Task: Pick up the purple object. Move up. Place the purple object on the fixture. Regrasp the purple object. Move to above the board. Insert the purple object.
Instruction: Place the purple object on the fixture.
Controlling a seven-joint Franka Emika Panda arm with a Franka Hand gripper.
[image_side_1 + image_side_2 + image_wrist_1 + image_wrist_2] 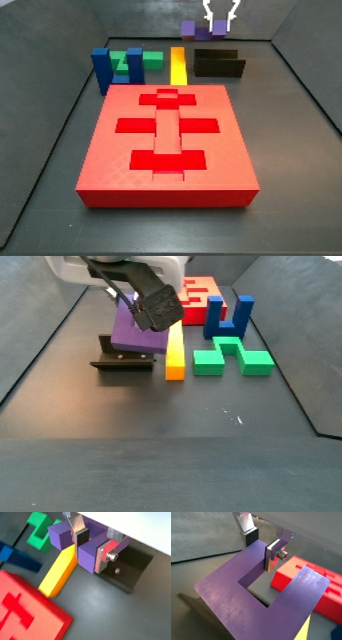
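The end effector gripped one prong of the matte purple object, a U-shaped block held above the black stepped fixture near the floor's far edge.

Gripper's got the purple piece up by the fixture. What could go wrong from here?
The gripper pinches only one prong of the purple object, so the piece could twist between the fingers. The yellow bar lies right beside the fixture; a drifting descent may knock it. The purple object looks tilted in a side view, so it might seat crooked.
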